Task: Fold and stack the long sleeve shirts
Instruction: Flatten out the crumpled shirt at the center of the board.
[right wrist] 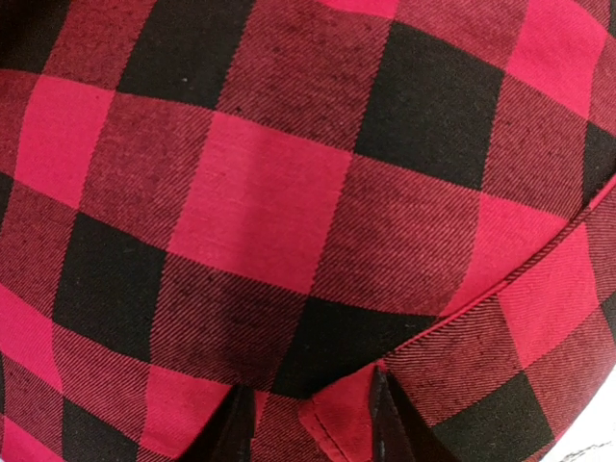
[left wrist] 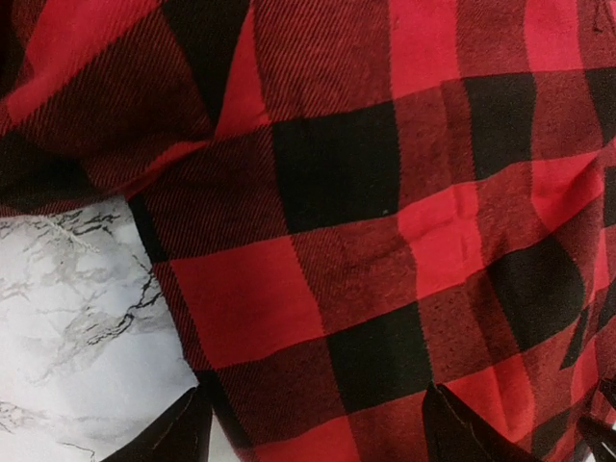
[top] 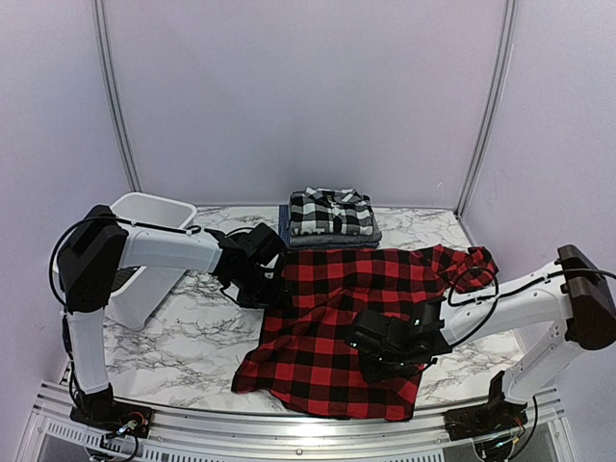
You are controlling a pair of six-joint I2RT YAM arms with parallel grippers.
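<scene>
One shirt is left to fold: the red-and-black buffalo check cloth shirt (top: 327, 318), spread flat from the middle of the marble-patterned table (top: 183, 337) to its near edge. At the far edge a folded black-and-white plaid shirt (top: 330, 213) tops the plainer grey and blue shirts (top: 332, 238). The left hand (left wrist: 318, 433) is released over the red shirt's left border. The right hand (right wrist: 308, 423) straddles a hem fold; it does not pinch it yet.

Both wrist views cut the fingers (left wrist: 452, 433) off at 6 o'clock. The right gripper (right wrist: 310, 409) does not yet pinch the hem of the red-and-black shirt (right wrist: 289, 192). Under the plaid shirt (top: 331, 213), the lower shirts (top: 332, 239) show only edges.
</scene>
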